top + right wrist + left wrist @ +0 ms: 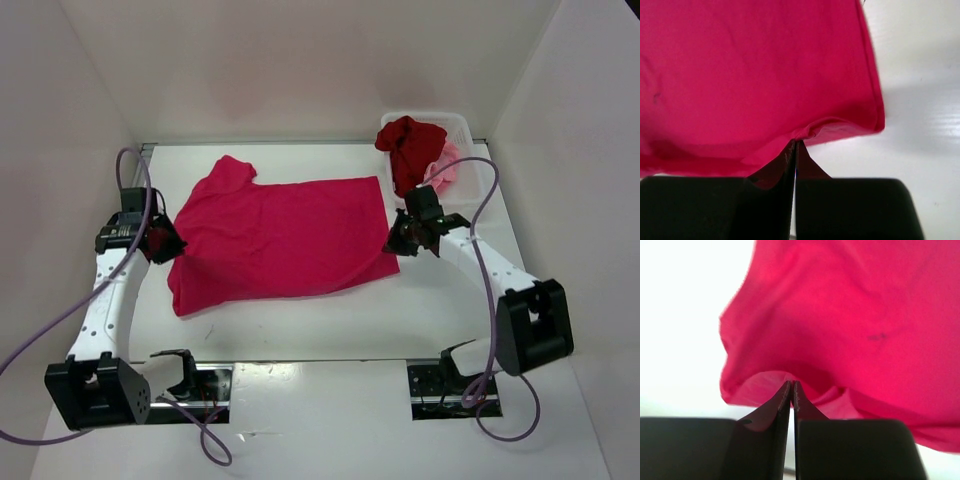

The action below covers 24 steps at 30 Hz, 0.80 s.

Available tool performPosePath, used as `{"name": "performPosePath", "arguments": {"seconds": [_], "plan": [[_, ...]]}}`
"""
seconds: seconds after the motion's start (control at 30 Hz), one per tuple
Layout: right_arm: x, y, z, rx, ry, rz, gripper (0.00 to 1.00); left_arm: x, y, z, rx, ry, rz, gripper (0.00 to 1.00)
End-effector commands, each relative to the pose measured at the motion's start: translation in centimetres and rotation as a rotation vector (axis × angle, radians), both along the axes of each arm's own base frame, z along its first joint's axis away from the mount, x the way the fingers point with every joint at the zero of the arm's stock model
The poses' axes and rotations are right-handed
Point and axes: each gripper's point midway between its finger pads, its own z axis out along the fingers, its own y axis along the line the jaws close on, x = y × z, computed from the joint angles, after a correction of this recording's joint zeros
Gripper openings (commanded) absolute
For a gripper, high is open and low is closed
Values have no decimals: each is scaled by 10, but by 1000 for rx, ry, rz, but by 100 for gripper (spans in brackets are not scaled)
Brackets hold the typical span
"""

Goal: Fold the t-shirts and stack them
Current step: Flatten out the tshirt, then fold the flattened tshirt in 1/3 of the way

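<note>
Lab booth: plain white walls enclosing table.

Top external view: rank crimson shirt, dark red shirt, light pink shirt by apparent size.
1. crimson shirt, spread flat
2. dark red shirt, bunched up
3. light pink shirt, mostly covered by the dark red one, so only its visible part ranks

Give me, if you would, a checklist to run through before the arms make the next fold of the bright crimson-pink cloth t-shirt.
1. Bright crimson-pink cloth t-shirt spread out on the white table: ok.
2. Right gripper shut on its hem corner: ok.
3. Left gripper holding the sleeve-side edge: cannot tell; jaws nearly together, thin gap.
4. Dark red cloth t-shirt and light pink cloth t-shirt out of the way in the white plastic mesh basket: ok.
</note>
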Motion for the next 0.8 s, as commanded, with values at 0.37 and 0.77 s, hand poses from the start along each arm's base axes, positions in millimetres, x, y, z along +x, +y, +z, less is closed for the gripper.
{"name": "performPosePath", "arguments": {"seconds": [0.37, 0.77], "plan": [[102, -1, 4, -121, -141, -48, 1, 66, 44, -20, 142, -33, 16, 12], [122, -4, -25, -165, -116, -85, 3, 116, 50, -31, 135, -52, -3, 13]]}}
